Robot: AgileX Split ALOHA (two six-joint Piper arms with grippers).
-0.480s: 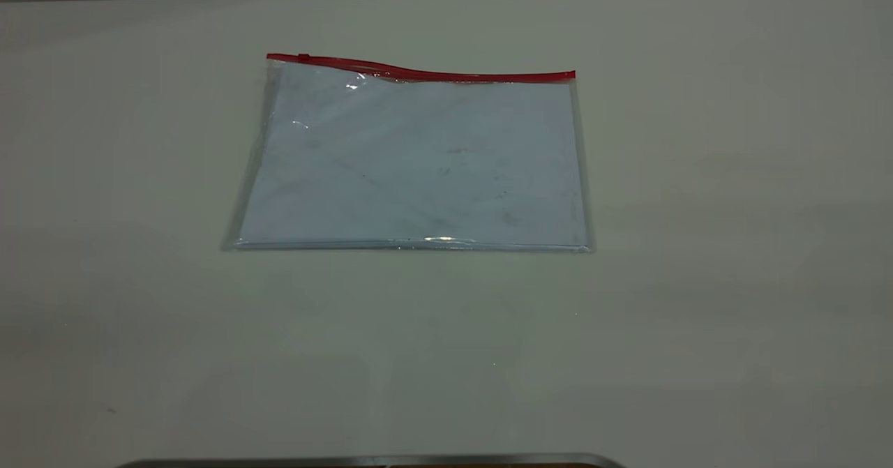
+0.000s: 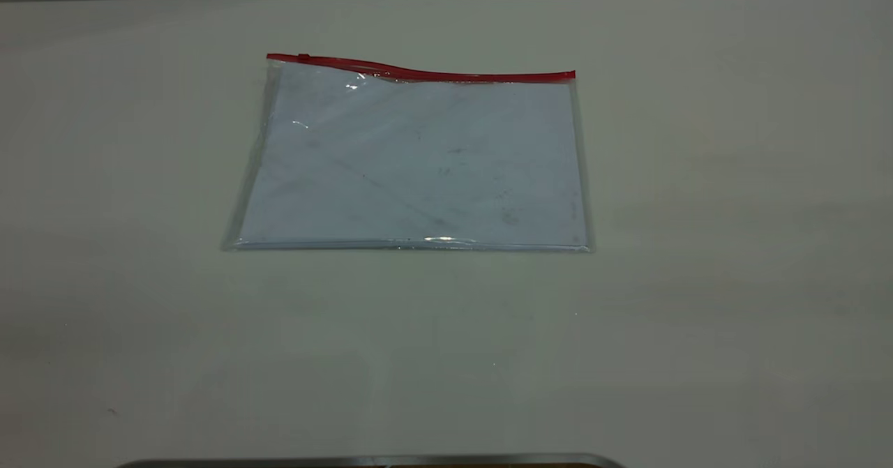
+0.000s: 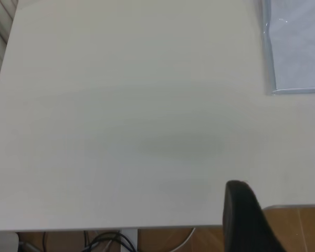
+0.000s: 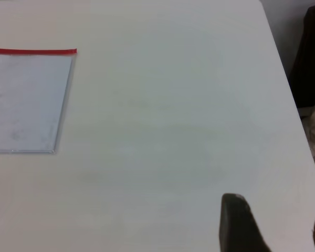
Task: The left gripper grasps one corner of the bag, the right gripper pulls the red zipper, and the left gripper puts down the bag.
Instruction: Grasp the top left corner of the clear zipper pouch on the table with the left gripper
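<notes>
Clear plastic, the bag [image 2: 411, 157] lies flat mid-table [image 2: 732, 280], red zipper [image 2: 418, 72] along its far edge. Both grippers, left [image 3: 275, 220] and right [image 4: 273, 226], hover apart, jaws spread, holding nothing.

The outside camera looks down across the table [image 2: 698, 314] at the whole bag [image 2: 411, 161], while both wrist cameras hang back, the left showing one bag corner, the right two.

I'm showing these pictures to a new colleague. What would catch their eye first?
Most likely the bright red zipper running along the far edge of the clear bag, which lies flat in the middle of the pale table. Neither gripper touches it; only dark fingertips show, well back from it.
</notes>
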